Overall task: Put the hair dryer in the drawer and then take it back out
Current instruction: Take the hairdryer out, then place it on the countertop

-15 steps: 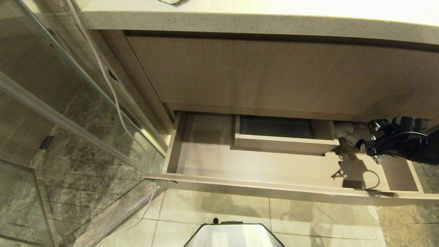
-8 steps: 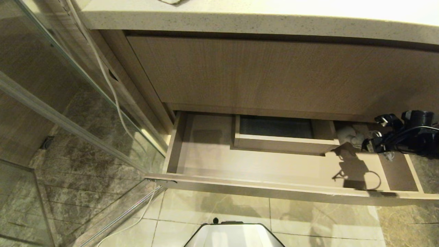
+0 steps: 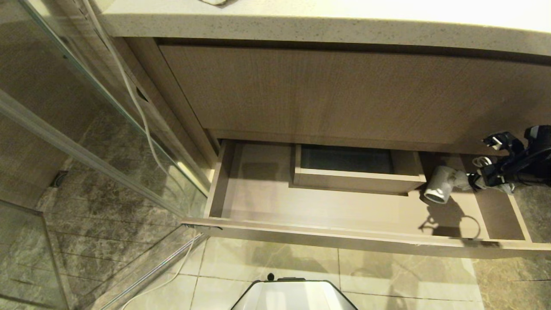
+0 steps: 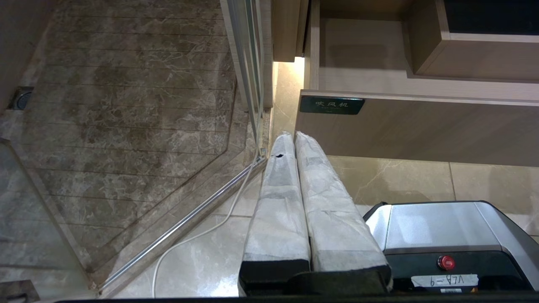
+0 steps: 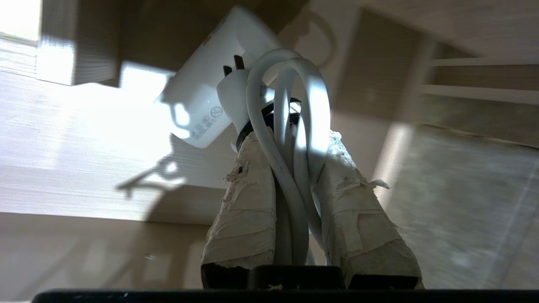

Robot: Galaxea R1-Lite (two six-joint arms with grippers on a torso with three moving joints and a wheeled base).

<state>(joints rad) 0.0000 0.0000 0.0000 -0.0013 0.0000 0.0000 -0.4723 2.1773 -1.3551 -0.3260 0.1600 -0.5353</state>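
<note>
The right end effector (image 5: pixel 290 168), its taped fingers (image 5: pixel 244 202) clamped on looped white cord (image 5: pixel 294 126), holds the white short-barrelled hair dryer (image 3: pixel 441 189) above the open wood-grain drawer (image 3: pixel 335 234)'s right end. Only the left wrist view shows the left end effector (image 4: pixel 294 139) closed, near the drawer's black label (image 4: pixel 332 105).

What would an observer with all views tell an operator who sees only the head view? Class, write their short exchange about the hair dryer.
Operator: What exactly is the right end effector gripping?
Observer: The right end effector is clamped on the hair dryer's looped white cord.
Operator: Where's the left one?
Observer: The left end effector, shut, hangs above the floor near the drawer's black label.
</note>
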